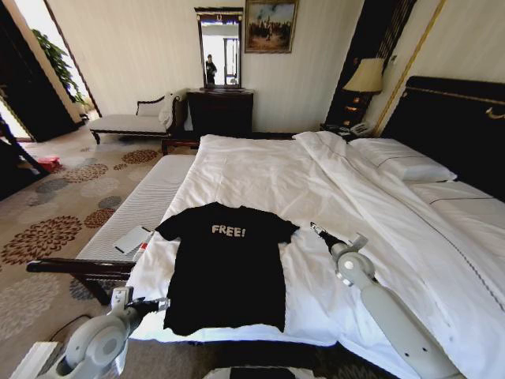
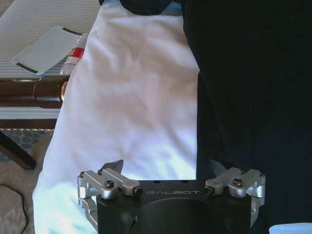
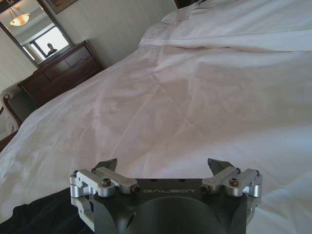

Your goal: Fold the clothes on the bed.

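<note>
The clothes are one black T-shirt (image 1: 225,268) with white "FREE!" lettering. It lies flat, chest up, on the white duvet at the foot of the bed (image 1: 316,181). My left gripper (image 1: 158,303) hovers open at the shirt's lower left corner. In the left wrist view its jaws (image 2: 167,168) stand spread over the line where the black T-shirt (image 2: 243,87) meets the duvet (image 2: 131,97). My right gripper (image 1: 319,231) is open just right of the shirt's right sleeve. In the right wrist view the gripper (image 3: 162,165) is over bare duvet, with the shirt (image 3: 39,214) at a corner.
A striped bench (image 1: 146,201) runs along the bed's left side, holding a white card (image 1: 132,238) and a small red-labelled bottle (image 2: 74,54). A dark wooden rail (image 1: 79,268) juts out near my left arm. Pillows (image 1: 402,162), a lamp (image 1: 364,76), a dresser (image 1: 221,110) and a chaise (image 1: 130,120) stand farther off.
</note>
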Tool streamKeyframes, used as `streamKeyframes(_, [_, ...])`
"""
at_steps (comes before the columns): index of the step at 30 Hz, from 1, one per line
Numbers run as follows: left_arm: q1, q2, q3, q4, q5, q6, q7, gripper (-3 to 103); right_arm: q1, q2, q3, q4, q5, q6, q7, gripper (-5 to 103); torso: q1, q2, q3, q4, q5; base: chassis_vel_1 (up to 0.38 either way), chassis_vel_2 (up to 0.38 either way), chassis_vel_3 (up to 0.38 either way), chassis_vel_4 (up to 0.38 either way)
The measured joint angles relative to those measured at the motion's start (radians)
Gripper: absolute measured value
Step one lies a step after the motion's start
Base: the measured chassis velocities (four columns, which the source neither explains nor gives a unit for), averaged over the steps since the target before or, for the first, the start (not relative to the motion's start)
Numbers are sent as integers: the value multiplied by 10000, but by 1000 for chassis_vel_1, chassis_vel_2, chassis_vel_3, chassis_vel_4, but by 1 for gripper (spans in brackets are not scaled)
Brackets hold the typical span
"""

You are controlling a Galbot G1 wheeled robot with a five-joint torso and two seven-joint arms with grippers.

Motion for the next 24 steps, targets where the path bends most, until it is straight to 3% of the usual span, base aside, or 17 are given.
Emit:
streamKeyframes(9, [360,465,-411,41,696,-507,606,97,-99,19,134,-25,3,-6,-35,100,1,0,0,0,-2,0,0,0,0])
streamKeyframes(11, [393,567,-584,153,859,-783,1219,96,-122,12,171,-28,3,-11,-36,100,0,0,0,0,0,0,0,0,0])
streamKeyframes(12, [393,567,-584,153,859,-783,1219,96,-122,12,171,-28,3,-11,-36,100,0,0,0,0,0,0,0,0,0])
streamKeyframes(15, [80,714,-609,851,1688,-2301,3875,93,-136,6,191,-30,1,-23,-35,100,1,0,1,-1,-3,0,0,0,0])
streamKeyframes(16, [41,730,-588,937,1804,-2478,4091,97,-136,7,191,-30,0,-24,-34,100,1,-1,0,-2,-2,0,0,0,0])
streamKeyframes(17, [-194,826,-397,1377,2283,-3282,5034,99,-138,8,191,-29,-6,-31,-23,100,1,0,1,-2,-2,0,0,0,0])
streamKeyframes(18, [-194,826,-397,1377,2283,-3282,5034,99,-138,8,191,-29,-6,-31,-23,100,1,0,1,-2,-2,0,0,0,0])
streamKeyframes(21, [-561,918,277,1893,2770,-4252,5838,100,-138,9,183,-10,-25,-62,16,100,2,-2,1,-3,-6,0,0,0,0])
streamKeyframes(24, [-380,923,450,1791,2834,-4479,5993,100,-136,-11,180,-10,-27,-79,38,100,3,-2,1,-3,-5,0,0,0,0])
